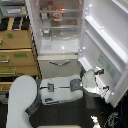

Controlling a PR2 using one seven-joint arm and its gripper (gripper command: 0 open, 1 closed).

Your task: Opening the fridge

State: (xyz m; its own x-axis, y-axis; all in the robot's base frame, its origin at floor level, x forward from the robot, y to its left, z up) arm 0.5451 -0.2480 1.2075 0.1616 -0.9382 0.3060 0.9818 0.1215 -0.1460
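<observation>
The tall white fridge (57, 30) stands with its large upper door (107, 40) swung wide toward the exterior view's right, so the lit shelves inside show. A lower drawer (59, 64) with a silver handle sits shut beneath the open compartment. My arm (60, 86) reaches from the lower left across the front of the fridge. My gripper (101, 81) is at the lower inner face of the open door, its dark fingertips spread apart and holding nothing that I can see. The door's outer handle is hidden.
A wooden drawer cabinet (17, 55) stands against the fridge on the exterior view's left, with dark items on top. My white shoulder (22, 102) fills the lower left. The floor below the door is dark, with cables (112, 119) at the lower right.
</observation>
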